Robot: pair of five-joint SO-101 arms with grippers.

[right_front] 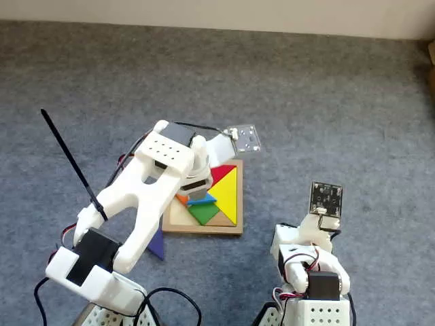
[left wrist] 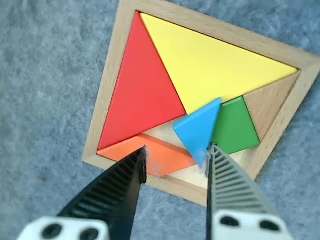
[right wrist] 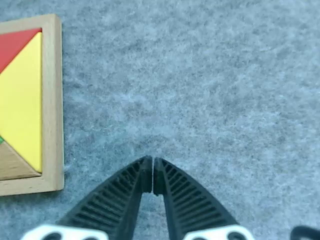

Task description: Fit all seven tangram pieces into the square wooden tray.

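Seating the small blue triangle [left wrist: 200,130] looks like the step in hand. The left gripper [left wrist: 176,150] hangs over the square wooden tray [left wrist: 106,90] with its black ribbed fingers [left wrist: 120,185] spread and gripping nothing. The blue piece lies askew between them, one corner touching the inner face of one finger.

Beyond the fingertips sit the large red triangle [left wrist: 142,90] and large yellow triangle [left wrist: 215,60]. The orange parallelogram [left wrist: 162,156] lies just off the other fingertip, and the green square [left wrist: 235,125] is beside the blue piece.

Next, I judge, the blue triangle needs turning until it drops flat into the pale gap by the orange piece. A purple flat piece [right_front: 158,244] waits outside the tray.

The right gripper [right wrist: 152,162] rests closed and empty on the grey carpet [right wrist: 210,75], with the tray off to one side of its fingers.
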